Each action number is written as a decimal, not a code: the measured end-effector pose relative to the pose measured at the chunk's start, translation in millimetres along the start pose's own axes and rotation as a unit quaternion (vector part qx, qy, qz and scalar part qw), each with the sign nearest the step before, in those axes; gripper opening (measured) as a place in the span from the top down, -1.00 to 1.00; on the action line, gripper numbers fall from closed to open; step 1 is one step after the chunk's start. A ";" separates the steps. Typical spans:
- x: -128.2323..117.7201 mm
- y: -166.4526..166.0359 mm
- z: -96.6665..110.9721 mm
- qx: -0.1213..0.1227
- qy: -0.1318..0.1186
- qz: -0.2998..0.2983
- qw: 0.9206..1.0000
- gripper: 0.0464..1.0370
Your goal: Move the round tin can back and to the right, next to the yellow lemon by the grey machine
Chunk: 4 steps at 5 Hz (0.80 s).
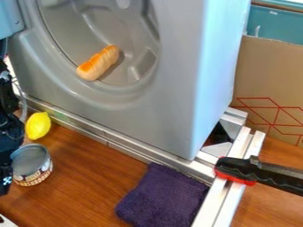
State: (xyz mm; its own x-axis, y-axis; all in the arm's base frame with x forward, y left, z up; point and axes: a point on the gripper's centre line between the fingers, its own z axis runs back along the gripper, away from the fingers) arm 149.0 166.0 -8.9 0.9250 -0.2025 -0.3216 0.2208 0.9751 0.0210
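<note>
Fingers, opening and grip impossible to tell, near a cylindrical metal can and smooth oval lemon

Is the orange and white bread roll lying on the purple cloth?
No, the roll lies inside the round opening of the grey machine, above the cloth in the view.

A yellow oval lemon lies behind the round metal can, left of the purple fabric cloth.
</note>
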 end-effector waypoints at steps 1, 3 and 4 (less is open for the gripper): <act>7.6 5.3 -0.8 0.017 -0.019 -0.008 1.000 -0.93; 40.8 24.8 10.0 0.031 -0.059 -0.037 0.997 -0.93; 74.3 37.9 20.8 0.006 -0.100 -0.080 0.992 -0.93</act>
State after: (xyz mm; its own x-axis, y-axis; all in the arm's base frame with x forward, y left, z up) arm 232.5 185.9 -12.3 0.9202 -0.3698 -0.1283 0.3724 0.9281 -0.0040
